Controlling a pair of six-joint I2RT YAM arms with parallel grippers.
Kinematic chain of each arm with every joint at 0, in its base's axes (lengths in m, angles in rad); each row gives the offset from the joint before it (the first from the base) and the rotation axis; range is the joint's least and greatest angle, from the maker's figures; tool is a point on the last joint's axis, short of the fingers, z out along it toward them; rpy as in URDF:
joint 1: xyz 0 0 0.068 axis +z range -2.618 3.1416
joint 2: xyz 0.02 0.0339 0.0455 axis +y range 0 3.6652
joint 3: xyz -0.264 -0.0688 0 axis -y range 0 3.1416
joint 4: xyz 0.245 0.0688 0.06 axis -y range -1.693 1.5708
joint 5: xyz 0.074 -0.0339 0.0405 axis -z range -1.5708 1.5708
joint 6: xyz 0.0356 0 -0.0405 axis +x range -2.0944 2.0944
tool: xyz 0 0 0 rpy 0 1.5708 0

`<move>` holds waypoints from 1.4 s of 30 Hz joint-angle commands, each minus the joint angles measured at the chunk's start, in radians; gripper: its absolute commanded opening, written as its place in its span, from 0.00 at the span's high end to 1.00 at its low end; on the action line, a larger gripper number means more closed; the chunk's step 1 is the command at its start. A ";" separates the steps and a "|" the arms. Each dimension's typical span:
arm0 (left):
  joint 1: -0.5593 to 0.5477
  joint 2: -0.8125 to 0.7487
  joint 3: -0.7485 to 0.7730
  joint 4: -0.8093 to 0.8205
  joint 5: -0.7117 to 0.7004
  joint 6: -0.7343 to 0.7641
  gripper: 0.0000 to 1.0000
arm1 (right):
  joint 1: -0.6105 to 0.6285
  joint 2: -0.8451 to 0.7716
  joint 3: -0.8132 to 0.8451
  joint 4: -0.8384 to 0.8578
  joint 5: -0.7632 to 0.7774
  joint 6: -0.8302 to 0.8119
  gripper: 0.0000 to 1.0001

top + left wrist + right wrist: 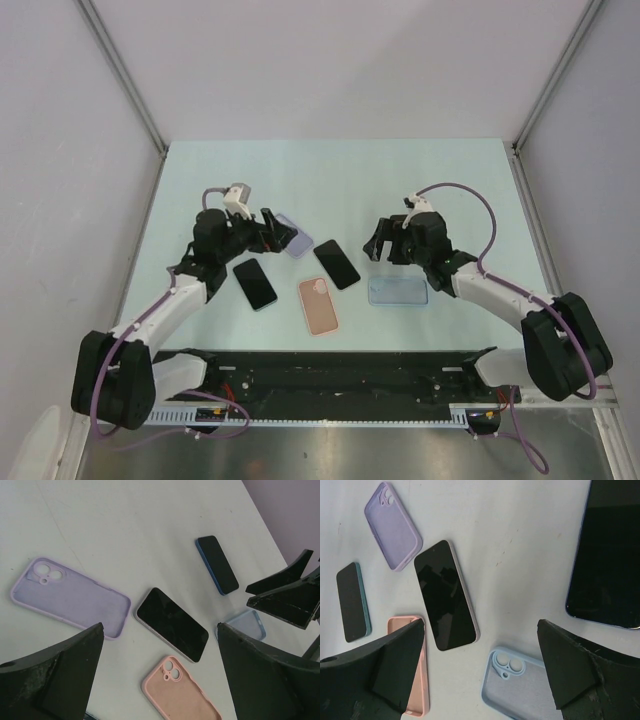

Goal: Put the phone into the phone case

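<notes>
I read left gripper [160, 629] and right gripper [481, 624] spread wide, empty; centre phone [337, 263] lies beside pink case [319, 305].

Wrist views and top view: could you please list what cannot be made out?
Top external: the blue-edged phone is hidden under the right pincer.
Right wrist: same phone cut off by top and right edges; pink case partly behind that pincer.
Left wrist: blue case partly behind the left pincer.

phone [445, 596]: glossy glass | pink case [182, 694]: matt, smooth | table [330, 180]: matt
</notes>
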 commanded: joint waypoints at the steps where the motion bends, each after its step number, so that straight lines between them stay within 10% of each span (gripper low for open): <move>1: -0.045 0.033 0.034 0.049 0.049 -0.007 0.00 | 0.013 0.016 0.043 0.030 -0.007 0.030 0.00; 23: -0.168 0.261 0.119 0.035 0.178 0.117 0.04 | 0.180 0.140 0.041 0.085 -0.094 0.147 0.00; 42: -0.196 0.761 0.532 -0.163 0.211 0.201 0.15 | 0.226 0.348 -0.018 0.254 -0.165 0.326 0.00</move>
